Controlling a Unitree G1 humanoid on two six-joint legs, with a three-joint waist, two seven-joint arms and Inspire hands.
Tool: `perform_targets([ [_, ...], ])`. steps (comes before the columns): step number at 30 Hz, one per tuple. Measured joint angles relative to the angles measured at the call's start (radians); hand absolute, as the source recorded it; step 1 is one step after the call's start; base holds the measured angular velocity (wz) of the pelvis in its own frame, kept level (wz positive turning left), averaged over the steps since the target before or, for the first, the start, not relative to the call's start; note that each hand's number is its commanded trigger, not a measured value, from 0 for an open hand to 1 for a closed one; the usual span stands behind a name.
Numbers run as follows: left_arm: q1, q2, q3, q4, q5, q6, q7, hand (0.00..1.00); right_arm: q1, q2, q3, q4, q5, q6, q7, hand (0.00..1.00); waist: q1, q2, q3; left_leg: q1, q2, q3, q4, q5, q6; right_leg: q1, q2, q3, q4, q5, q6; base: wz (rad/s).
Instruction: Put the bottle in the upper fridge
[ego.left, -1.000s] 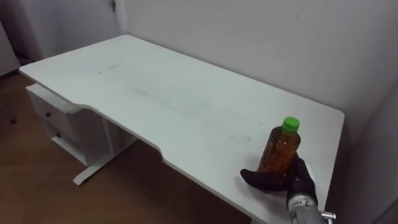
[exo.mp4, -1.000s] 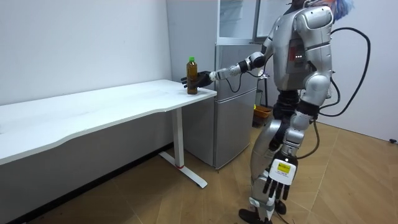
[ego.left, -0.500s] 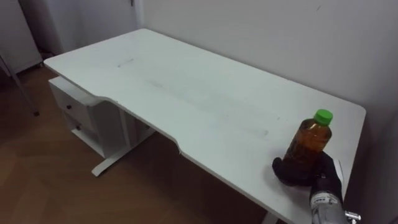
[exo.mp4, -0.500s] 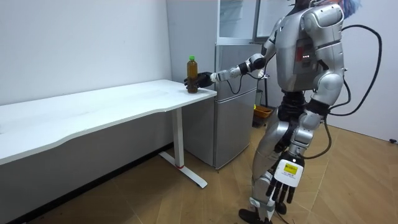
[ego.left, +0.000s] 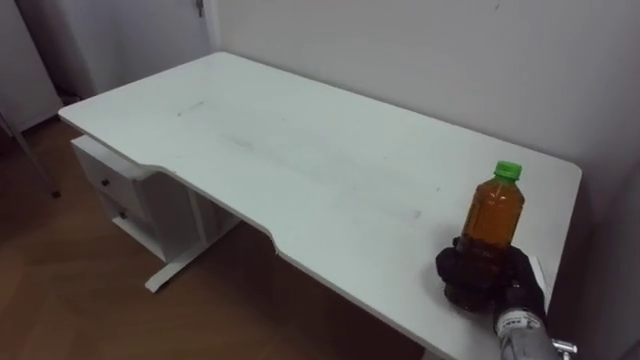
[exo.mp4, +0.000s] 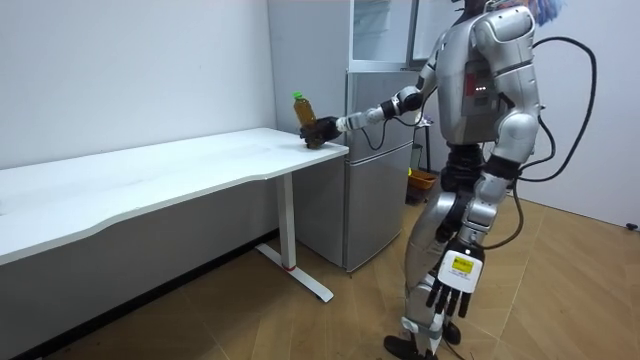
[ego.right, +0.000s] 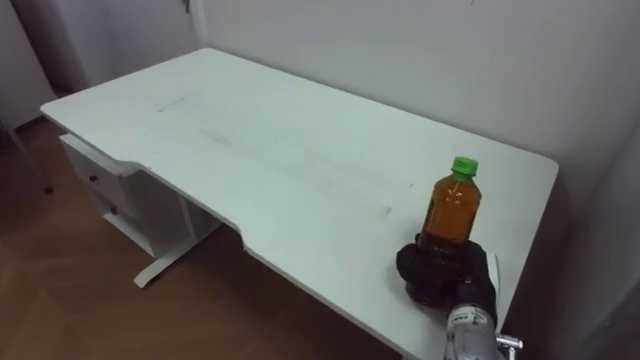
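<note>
- My right hand (ego.left: 492, 288) comes in from the lower right of the eye views. It is clamped on the lower part of the bottle (ego.left: 493, 220). Its dark fingers curl round the front of the bottle, and I see no gap between them and the plastic.
- The bottle holds amber liquid almost up to the neck and has a green cap (ego.left: 508, 170). In the eye views it stands about upright. In the room view it leans a little toward the room view's left.
- The very bottom of the bottle shows below the fingers, but I cannot tell whether it rests on the surface or sits just off it.
- The bottle is at the right end of the white table (ego.left: 300, 150), near the front edge. It is well apart from the wall (ego.left: 420, 60) behind.
- In the room view that is the table end nearest the grey fridge (exo.mp4: 380, 170), which stands just beside it.
- The robot stands on the wooden floor (exo.mp4: 560, 300) in front of the fridge. Its right arm is stretched out level toward the table end.
- My left hand (exo.mp4: 450, 297) hangs beside the leg in the room view. Its fingers point down, loose and straight, and hold nothing.
- A white drawer unit (ego.left: 110, 185) sits under the table's left end.
</note>
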Motion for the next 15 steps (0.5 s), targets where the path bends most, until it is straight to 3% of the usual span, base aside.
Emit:
perform_targets([
  [5, 0.007, 0.0, 0.048, 0.001, 0.019, -0.002, -0.017, 0.0, 0.024, 0.001, 0.009, -0.122, -0.011, 0.052, 0.056, 1.0, -0.029, -0.003, -0.0023, 0.019, 0.0, 0.017, -0.012, 0.0, 0.001, 0.016, -0.001, 0.008, -0.002, 0.003, 0.003, -0.02],
  [11, 0.018, 0.006, 0.093, 0.007, 0.057, -0.003, -0.018, 0.0, 0.086, 0.0, 0.019, -0.352, -0.082, 0.066, 0.093, 1.0, -0.055, -0.002, -0.0037, 0.104, 0.004, 0.051, -0.055, -0.005, 0.008, 0.068, 0.002, 0.08, -0.012, 0.004, 0.01, -0.17],
  [15, 0.053, 0.01, 0.127, -0.001, 0.088, -0.006, -0.023, 0.0, 0.142, -0.001, 0.017, -0.507, -0.083, 0.068, 0.099, 1.0, -0.073, 0.005, -0.0168, 0.14, 0.008, 0.073, -0.067, -0.009, 0.011, 0.094, 0.006, 0.097, -0.024, 0.009, 0.015, -0.2],
])
